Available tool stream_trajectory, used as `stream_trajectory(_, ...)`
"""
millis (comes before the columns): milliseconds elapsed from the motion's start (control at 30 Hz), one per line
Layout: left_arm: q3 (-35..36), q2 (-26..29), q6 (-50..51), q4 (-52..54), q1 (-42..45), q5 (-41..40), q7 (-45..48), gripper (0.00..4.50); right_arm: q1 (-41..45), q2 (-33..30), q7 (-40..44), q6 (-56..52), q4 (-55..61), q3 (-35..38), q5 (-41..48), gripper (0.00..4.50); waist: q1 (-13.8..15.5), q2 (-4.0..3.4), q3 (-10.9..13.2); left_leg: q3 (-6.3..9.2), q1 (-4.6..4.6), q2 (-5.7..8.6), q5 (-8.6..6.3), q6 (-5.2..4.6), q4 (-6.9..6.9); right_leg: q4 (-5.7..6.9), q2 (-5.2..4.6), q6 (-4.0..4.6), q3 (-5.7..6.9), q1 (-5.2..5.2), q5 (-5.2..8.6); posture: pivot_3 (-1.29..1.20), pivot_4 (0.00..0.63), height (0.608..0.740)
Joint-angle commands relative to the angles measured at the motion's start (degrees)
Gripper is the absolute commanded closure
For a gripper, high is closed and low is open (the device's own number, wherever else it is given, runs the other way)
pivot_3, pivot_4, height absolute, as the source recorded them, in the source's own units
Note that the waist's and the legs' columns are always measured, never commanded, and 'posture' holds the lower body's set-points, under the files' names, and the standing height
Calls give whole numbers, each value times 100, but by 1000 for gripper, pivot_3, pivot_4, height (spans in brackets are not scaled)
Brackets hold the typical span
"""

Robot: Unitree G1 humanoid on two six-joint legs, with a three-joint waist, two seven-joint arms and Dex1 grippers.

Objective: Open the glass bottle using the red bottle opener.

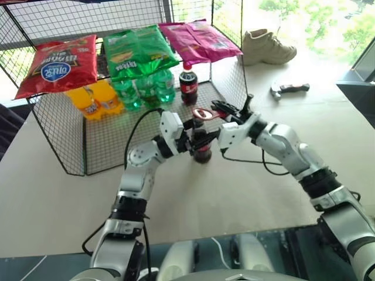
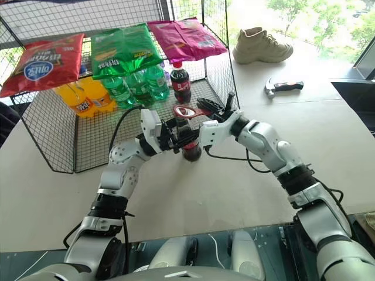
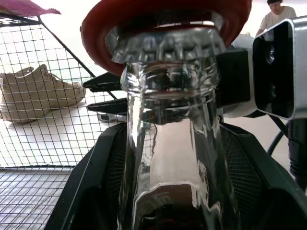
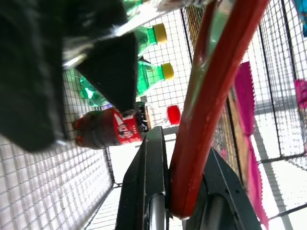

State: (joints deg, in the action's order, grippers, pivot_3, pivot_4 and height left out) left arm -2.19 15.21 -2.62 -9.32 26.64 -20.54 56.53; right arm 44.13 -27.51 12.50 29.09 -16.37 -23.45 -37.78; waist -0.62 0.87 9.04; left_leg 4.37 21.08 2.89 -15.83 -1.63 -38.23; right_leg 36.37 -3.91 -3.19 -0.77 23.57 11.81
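The glass bottle [image 1: 203, 153] stands upright on the table, dark liquid in its base. My left gripper [image 1: 196, 143] is shut on it, and its black fingers [image 3: 91, 191] flank the clear neck [image 3: 168, 143] in the left wrist view. The red bottle opener [image 1: 203, 113] lies across the bottle's top, its rounded head [image 3: 96, 24] sitting over the crimped metal cap [image 3: 165, 43]. My right gripper [image 1: 222, 110] is shut on the opener's narrow handle [image 4: 211, 96], reaching in from the right, level with the bottle top.
A wire mesh cage [image 1: 76, 140] stands just behind the bottle, holding orange bottles [image 1: 94, 99], green bottles [image 1: 143, 88] and a plastic cola bottle [image 1: 188, 84], with snack bags [image 1: 58, 64] on top. A beige shoe [image 1: 266, 47] and a grey-and-black hammer lie far right.
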Motion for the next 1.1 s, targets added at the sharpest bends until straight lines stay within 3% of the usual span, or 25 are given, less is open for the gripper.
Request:
stream_trajectory(33,-109,-68,15,-131,76,49,-23,2249,282,-133,87,527,-128,-158,-112,4500,2,0,0,1,0,0,0,0,0,0,0,0,1,0,0,0,150,740)
stream_trajectory(533,-117,-110,0,-184,44,47,-24,2249,1168,-641,-435,1370,-814,136,-329,4500,7,-1,1,1,6,0,0,0,10,-18,-2,0,0,1,0,0,150,740)
stream_trajectory(767,-59,-64,37,-47,-93,10,-80,2249,1278,-668,-1122,1499,-544,477,-330,4500,-5,-2,2,0,9,-1,0,0,13,-18,-2,0,-2,4,0,0,150,740)
stream_trajectory(1100,-28,-21,66,22,-131,-17,-116,2249,1187,-575,-1303,1327,-627,651,-232,4500,-12,-3,2,-1,8,-2,0,0,17,-21,-1,0,-2,4,0,0,150,740)
